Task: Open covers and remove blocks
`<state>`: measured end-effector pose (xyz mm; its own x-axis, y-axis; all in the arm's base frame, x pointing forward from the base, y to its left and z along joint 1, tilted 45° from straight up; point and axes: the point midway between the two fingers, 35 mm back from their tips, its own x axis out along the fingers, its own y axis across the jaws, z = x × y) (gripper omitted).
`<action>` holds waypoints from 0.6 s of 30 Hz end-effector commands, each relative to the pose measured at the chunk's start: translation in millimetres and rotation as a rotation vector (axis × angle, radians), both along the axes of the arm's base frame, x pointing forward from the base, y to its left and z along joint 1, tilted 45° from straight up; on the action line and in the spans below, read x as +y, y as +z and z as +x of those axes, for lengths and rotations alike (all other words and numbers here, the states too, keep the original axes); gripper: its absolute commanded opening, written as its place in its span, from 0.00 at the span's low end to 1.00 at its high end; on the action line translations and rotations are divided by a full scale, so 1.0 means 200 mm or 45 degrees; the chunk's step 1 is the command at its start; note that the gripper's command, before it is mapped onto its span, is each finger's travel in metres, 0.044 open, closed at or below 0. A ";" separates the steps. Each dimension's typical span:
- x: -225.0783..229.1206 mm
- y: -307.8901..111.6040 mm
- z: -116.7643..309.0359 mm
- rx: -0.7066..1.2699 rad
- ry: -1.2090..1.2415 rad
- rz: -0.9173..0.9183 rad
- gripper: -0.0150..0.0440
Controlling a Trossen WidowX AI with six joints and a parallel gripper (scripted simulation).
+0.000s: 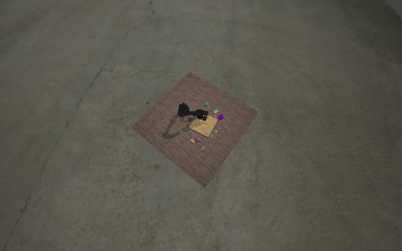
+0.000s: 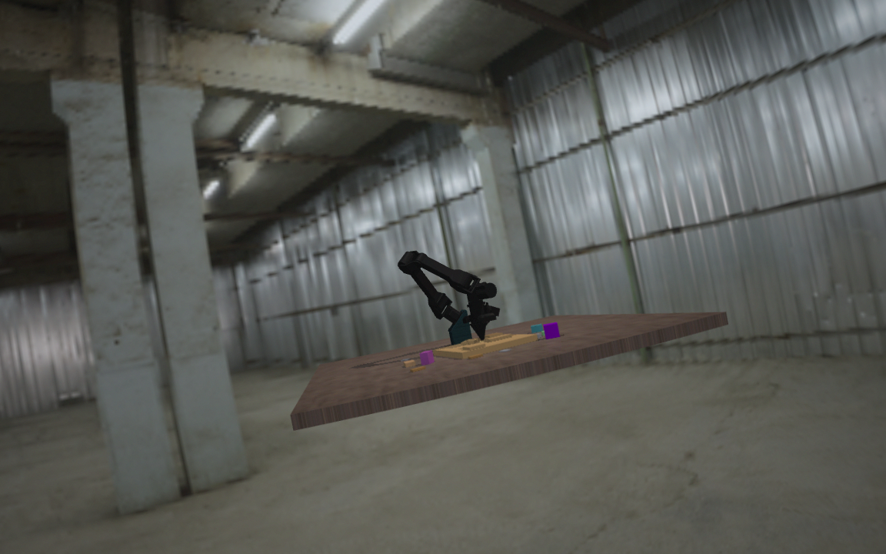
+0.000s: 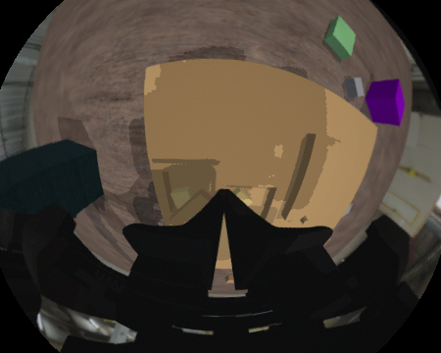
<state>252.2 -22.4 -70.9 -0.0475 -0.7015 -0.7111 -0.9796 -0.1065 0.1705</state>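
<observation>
The tan puzzle board (image 1: pixel 212 124) (image 2: pixel 524 339) (image 3: pixel 240 108) lies on the table. My gripper (image 2: pixel 481 336) (image 3: pixel 223 193) is shut and empty, its tips low at the board's surface. In the wrist view, a raised strip (image 3: pixel 299 176) stands right of the tips. A pale knob (image 3: pixel 181 197) shows to their left, in a shadowed recess or cover area. A second pale piece (image 3: pixel 243 197) is just beside the tips, partly hidden by the fingers. In the top view, another small pale knob (image 1: pixel 203 128) shows near the board's lower edge. Shadow and fingers hide which covers are open.
Around the board lie a purple cube (image 1: pixel 220 116) (image 2: pixel 551 330) (image 3: pixel 387 102), a green block (image 1: pixel 215 111) (image 3: pixel 342 38), a teal block (image 1: pixel 207 104), a magenta block (image 1: pixel 198 139) (image 2: pixel 427 357), a light orange block (image 1: pixel 192 141) and several small orange and grey pieces.
</observation>
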 end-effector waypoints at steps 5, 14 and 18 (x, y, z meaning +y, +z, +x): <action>-0.01 0.03 -0.03 -0.010 -0.004 0.007 0.25; -0.04 0.05 -0.08 -0.009 -0.004 0.006 0.25; -0.04 0.06 -0.09 -0.009 -0.004 0.006 0.25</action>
<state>235.4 -30.3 -62.1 -0.0502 -0.6993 -0.7131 -0.9805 -0.1013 0.1684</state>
